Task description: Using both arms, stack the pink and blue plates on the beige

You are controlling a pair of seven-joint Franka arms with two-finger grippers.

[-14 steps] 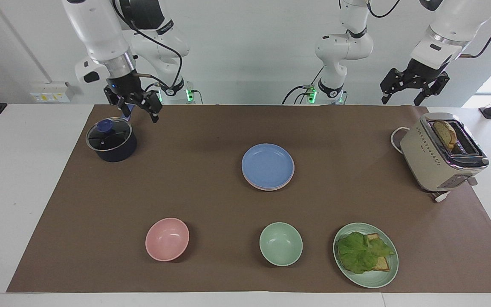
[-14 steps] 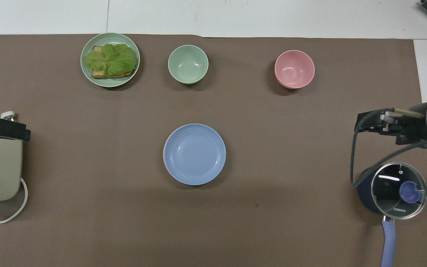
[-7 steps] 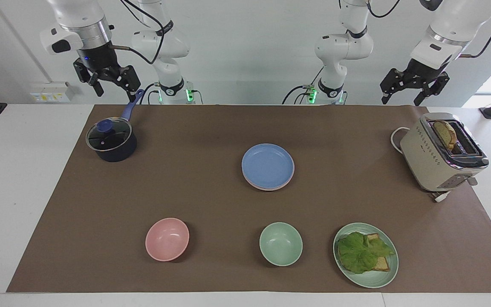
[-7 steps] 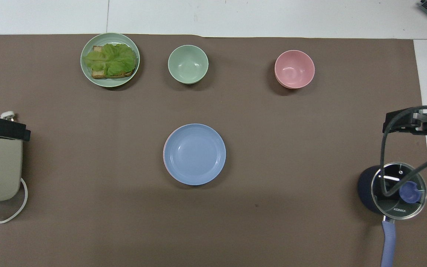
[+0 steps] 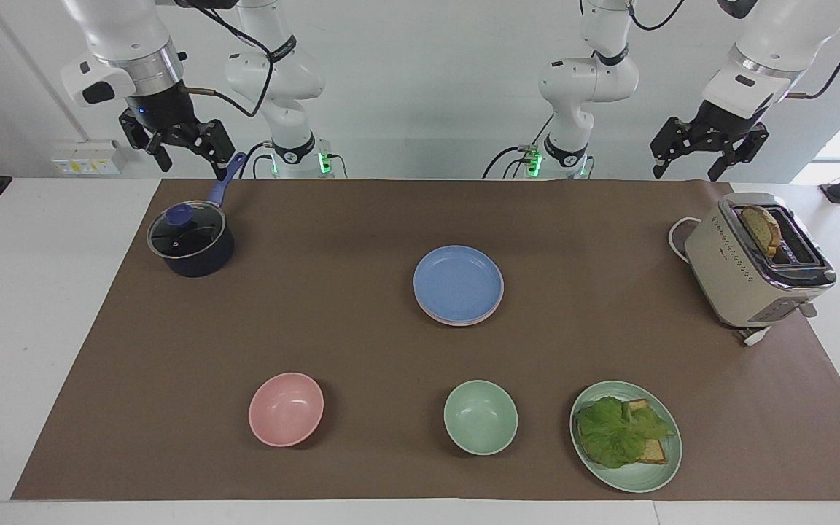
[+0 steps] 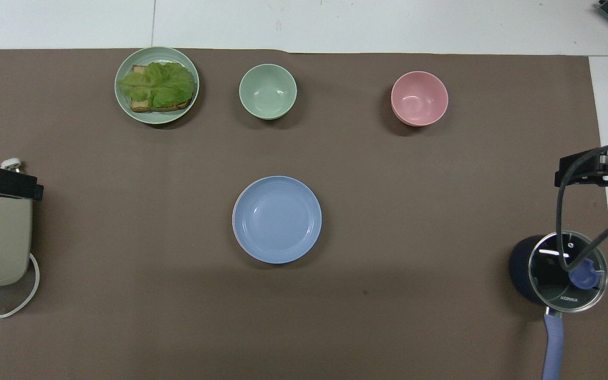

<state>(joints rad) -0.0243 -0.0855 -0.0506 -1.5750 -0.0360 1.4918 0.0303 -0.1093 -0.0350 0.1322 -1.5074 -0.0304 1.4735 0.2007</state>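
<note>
The blue plate (image 5: 458, 281) (image 6: 276, 219) lies on top of a stack in the middle of the brown mat. A thin rim of the pink plate (image 5: 456, 322) shows just under it. The beige plate is hidden. My right gripper (image 5: 190, 162) (image 6: 561, 177) hangs open and empty, high up just beyond the pot at the right arm's end. At the left arm's end my left gripper (image 5: 686, 173) (image 6: 29, 191) hangs open, empty and high up by the toaster. Both are well apart from the stack.
A lidded dark pot (image 5: 190, 239) with a blue handle stands at the right arm's end. A toaster (image 5: 759, 261) holding bread is at the left arm's end. Farther from the robots lie a pink bowl (image 5: 286, 409), a green bowl (image 5: 480, 417) and a green plate (image 5: 646, 477) with lettuce and toast.
My right gripper has risen a little from already high up and shifted slightly. The left arm and the plates have not moved.
</note>
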